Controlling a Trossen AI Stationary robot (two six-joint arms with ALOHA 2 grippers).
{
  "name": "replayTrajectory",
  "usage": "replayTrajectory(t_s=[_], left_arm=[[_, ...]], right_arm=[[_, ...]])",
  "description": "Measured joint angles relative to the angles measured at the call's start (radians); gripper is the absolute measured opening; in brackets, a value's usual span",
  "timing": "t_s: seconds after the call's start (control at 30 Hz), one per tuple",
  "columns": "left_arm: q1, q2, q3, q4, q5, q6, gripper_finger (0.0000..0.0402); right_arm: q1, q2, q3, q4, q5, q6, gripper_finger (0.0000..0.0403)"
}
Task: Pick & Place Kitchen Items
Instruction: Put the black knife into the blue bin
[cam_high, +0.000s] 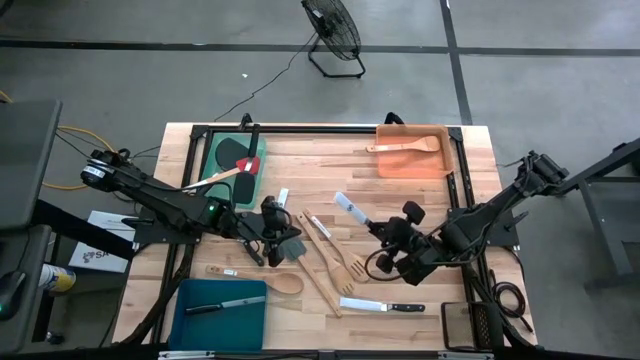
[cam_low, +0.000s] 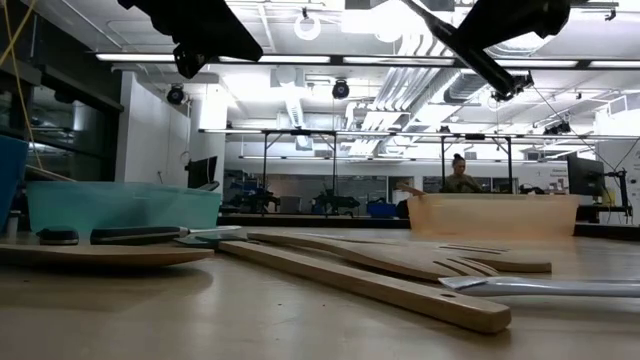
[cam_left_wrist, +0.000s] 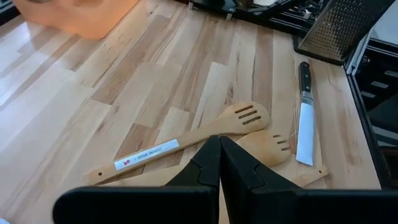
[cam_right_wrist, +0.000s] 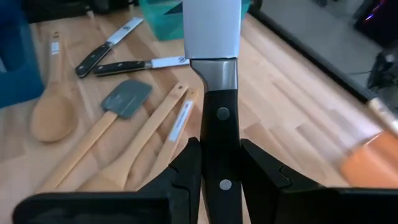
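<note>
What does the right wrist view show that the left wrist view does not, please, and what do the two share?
Only the right wrist view shows the right claw clamped on a black-handled knife, plus a grey spatula and a wooden spoon. Only the left wrist view shows the left claw shut and empty, above two slotted turners, with a knife and a metal grater beyond. Both show the wooden table and a blurred orange tray.

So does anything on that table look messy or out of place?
Nothing looks damaged or spilled. Wooden slotted turners lie side by side mid-table among loose utensils. The right gripper is clamped on a black-handled steel knife; the left gripper is closed and empty.
</note>
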Motion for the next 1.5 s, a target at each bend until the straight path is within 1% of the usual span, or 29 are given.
replayTrajectory(t_s=[0.17,0.27,0.37,0.47,0.53,0.6,0.67,0.83,0.9,1.03,1.13,1.27,1.37,1.5], left_arm=[[0.000,0.033,-0.001,0.047,0.003,0.057,0.0003],[0.000,0.059,0.000,0.072,0.003,0.089,0.0017],[0.001,0.091,0.000,0.121,-0.011,0.112,0.0043],[0.001,0.124,0.000,0.184,-0.074,0.139,0.0078],[0.001,0.135,0.000,0.192,-0.123,0.146,0.0100],[0.003,0.147,0.000,0.204,-0.145,0.131,0.0118],[0.015,0.151,-0.001,0.195,-0.143,0.126,0.0131],[0.041,0.150,0.000,0.196,-0.118,0.104,0.0138],[0.056,0.150,0.000,0.202,-0.105,0.104,0.0138],[0.084,0.161,0.000,0.244,-0.053,0.103,0.0138],[0.097,0.165,0.000,0.258,-0.027,0.105,0.0138],[0.106,0.188,-0.002,0.312,-0.006,0.139,0.0138],[0.105,0.204,0.001,0.401,0.018,0.175,0.0138],[0.105,0.213,0.000,0.476,0.065,0.214,0.0139]], right_arm=[[-0.001,-0.001,-0.025,-0.002,0.037,0.045,0.0076],[0.000,-0.001,-0.062,-0.002,0.044,0.107,0.0076],[0.005,-0.002,-0.093,0.006,0.049,0.155,0.0076],[0.011,-0.003,-0.118,0.032,0.052,0.168,0.0076],[0.014,-0.008,-0.134,0.056,0.049,0.182,0.0076],[0.023,-0.031,-0.153,0.079,0.065,0.189,0.0076],[0.036,-0.072,-0.186,0.106,0.091,0.193,0.0076],[0.068,-0.235,-0.337,0.237,0.122,0.182,0.0076],[0.080,-0.299,-0.414,0.341,0.125,0.128,0.0076],[0.087,-0.398,-0.565,0.677,0.106,-0.066,0.0076],[0.066,-0.440,-0.657,0.945,0.050,-0.242,0.0076],[0.024,-0.456,-0.735,1.209,-0.068,-0.432,0.0076],[-0.021,-0.457,-0.758,1.309,-0.146,-0.511,0.0076],[-0.090,-0.456,-0.758,1.360,-0.286,-0.570,0.0076]])
